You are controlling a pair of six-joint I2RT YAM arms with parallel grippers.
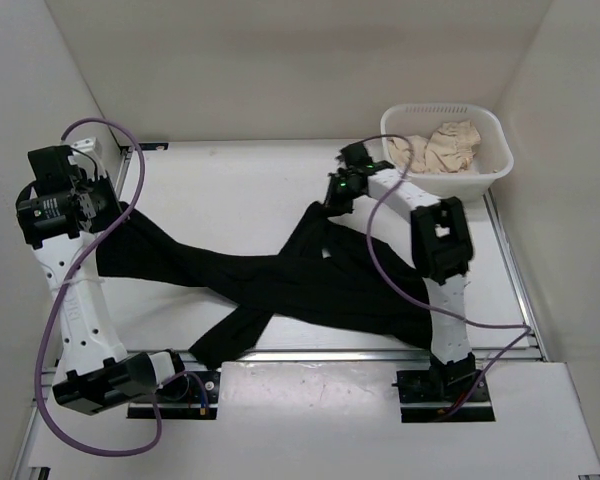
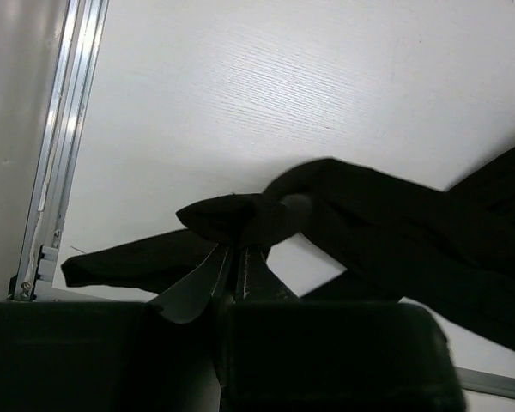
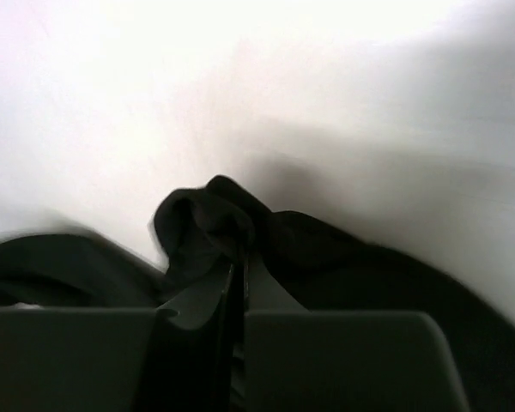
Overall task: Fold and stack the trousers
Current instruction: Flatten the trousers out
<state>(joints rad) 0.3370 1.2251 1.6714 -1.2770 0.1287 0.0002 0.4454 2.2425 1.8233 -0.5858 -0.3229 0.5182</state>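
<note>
With left claw (image 2: 238,251) and right claw (image 3: 240,256) pinched shut on the trousers (image 1: 280,280), they should be lifted evenly — kept taut — before folding.

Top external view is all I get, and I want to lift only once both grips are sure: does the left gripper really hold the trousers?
Observer: Yes; the left wrist view shows the left gripper shut on a bunched fold of the trousers.
Operator: And the right? I can't make out its fingertips from above.
Observer: The right wrist view shows the right gripper shut, black cloth humped up in its grip.
Operator: Anything loose near the left grip?
Observer: A free end of cloth sticks out toward the metal rail.
</note>
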